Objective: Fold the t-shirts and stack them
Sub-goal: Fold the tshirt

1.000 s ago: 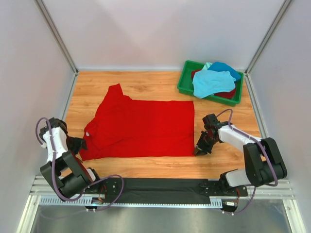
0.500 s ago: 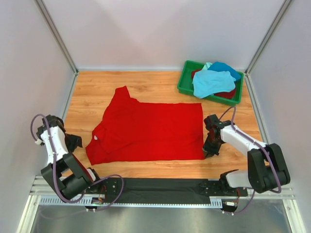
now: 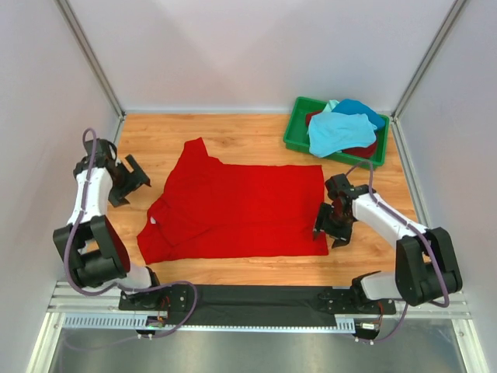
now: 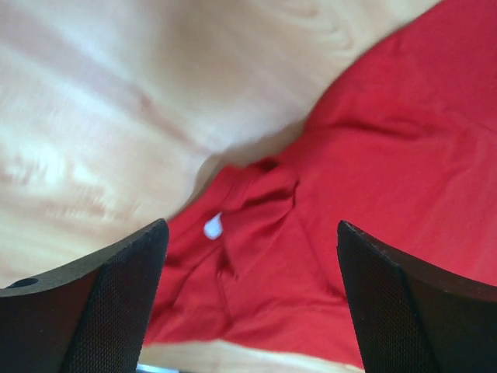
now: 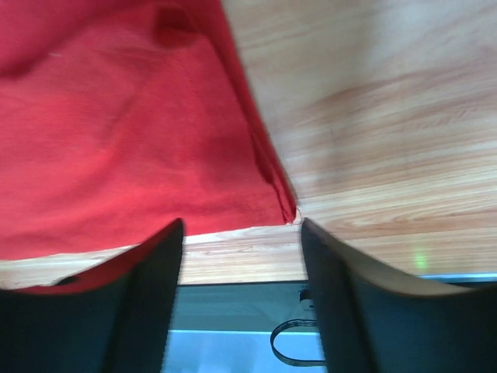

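A bright red t-shirt [image 3: 237, 210] lies spread flat on the wooden table, collar toward the left. My right gripper [image 3: 330, 235] stands open just over its near right corner, with nothing between the fingers. In the right wrist view the shirt's hem corner [image 5: 289, 211] lies loose on the wood ahead of the open right gripper [image 5: 241, 287]. My left gripper [image 3: 137, 185] is open, raised left of the collar. In the left wrist view the open left gripper [image 4: 248, 311] frames the collar with its white label [image 4: 212, 226]. More t-shirts lie in a bin: turquoise [image 3: 338, 130], blue [image 3: 362, 109], dark red [image 3: 363, 150].
The green plastic bin [image 3: 293, 134] sits at the table's far right corner. White walls with metal posts close in the table on three sides. A black mat [image 3: 256, 295] and metal rail run along the near edge between the arm bases.
The right gripper dragged the red shirt's corner rightward, then opened and let it go. The left arm swung from the near left edge up toward the collar side.
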Robot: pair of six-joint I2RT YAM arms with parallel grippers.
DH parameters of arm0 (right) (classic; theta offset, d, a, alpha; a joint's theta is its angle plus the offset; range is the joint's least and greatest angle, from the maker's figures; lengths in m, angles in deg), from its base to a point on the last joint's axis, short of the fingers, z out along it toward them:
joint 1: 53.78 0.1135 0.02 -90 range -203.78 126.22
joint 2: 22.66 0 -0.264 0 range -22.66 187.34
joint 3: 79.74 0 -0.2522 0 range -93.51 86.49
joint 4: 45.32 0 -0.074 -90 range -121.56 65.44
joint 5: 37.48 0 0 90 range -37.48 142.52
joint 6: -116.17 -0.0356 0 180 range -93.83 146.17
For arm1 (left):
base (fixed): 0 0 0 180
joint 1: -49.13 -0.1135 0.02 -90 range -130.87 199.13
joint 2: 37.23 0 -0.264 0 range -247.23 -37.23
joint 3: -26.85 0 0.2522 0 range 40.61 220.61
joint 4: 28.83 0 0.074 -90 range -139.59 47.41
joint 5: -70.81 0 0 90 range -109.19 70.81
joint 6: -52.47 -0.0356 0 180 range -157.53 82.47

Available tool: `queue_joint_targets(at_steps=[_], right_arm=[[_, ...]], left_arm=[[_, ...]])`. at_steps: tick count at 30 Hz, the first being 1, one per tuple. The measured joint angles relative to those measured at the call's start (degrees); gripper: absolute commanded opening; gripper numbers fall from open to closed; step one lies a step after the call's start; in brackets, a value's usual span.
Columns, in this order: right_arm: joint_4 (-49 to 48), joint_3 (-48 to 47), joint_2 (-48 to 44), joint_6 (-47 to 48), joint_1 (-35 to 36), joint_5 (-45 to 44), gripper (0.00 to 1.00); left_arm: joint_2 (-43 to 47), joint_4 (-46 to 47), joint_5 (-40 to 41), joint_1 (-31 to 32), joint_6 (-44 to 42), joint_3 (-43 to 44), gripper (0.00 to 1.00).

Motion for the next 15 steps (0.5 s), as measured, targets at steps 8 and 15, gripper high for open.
queue_joint_targets(at_steps=[8, 15], right_arm=[[-0.85, -11.54, 2.05, 5.81, -0.13, -2.75, 0.61], [-7.82, -27.47, 16.39, 11.34, -0.13, -6.56, 0.34]], left_arm=[[-7.19, 8.90, -1.01, 4.13, -4.68, 1.51, 0.85], [-17.16, 10.38, -1.44, 7.87, -6.34, 4.59, 0.81]])
